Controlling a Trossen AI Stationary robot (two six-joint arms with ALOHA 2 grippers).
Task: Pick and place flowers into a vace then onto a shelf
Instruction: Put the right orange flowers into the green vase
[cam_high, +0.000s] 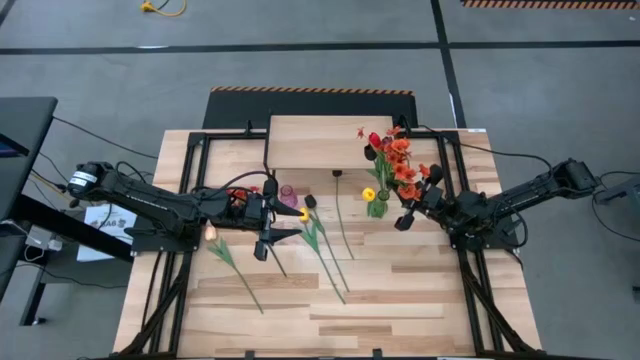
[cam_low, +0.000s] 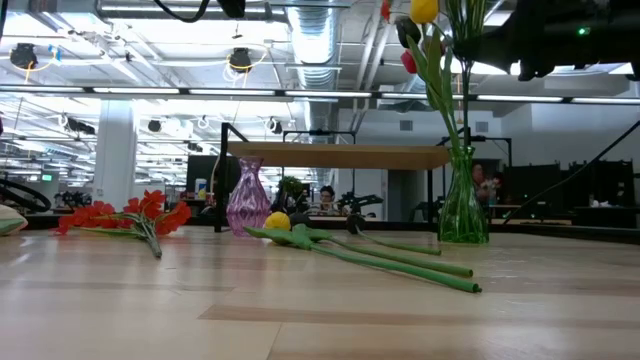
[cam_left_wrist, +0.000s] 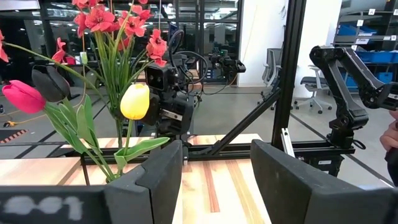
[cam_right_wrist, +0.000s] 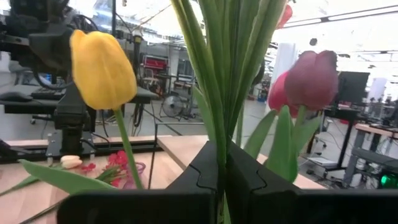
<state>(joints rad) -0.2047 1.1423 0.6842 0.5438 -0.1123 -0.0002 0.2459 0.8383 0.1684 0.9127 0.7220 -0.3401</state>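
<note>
- My right fingers (cam_right_wrist: 221, 180) are clamped together on the bunch of green stems (cam_right_wrist: 217, 74) standing in the green glass vase (cam_low: 462, 205); the stems rise straight up from between my two dark pads.
- Just beside that grip a yellow tulip (cam_right_wrist: 102, 61) stands to one side and a maroon tulip (cam_right_wrist: 311, 79) to the other (a pink head peeks out behind the maroon one).
- From above, my right fingers (cam_high: 408, 212) sit right next to the vase, with the orange-red blossom sprays (cam_high: 402, 160) fanned over it and the vase standing on the counter (cam_high: 400, 300) just in front of the shelf (cam_high: 310, 140).
- My left fingers (cam_left_wrist: 214, 180) are apart and hold nothing; between them I see only bare counter planks.
- Ahead of my left fingers, across the counter, the bouquet shows: a yellow head, a pink one, a dark one, and red sprays above.
- From above, my left fingers (cam_high: 268, 240) hover over the counter near the loose flowers (cam_high: 325, 250) lying flat, their long stems running towards the front edge; one more stem (cam_high: 235, 268) lies off to the outer side.
- A small purple vase (cam_low: 248, 200) stands on the counter close to my left fingers, beside a loose yellow tulip (cam_low: 277, 222) that lies on its side.
- At counter level, a spray of red blossoms (cam_low: 130, 217) lies flat on the planks, apart from the purple vase.
</note>
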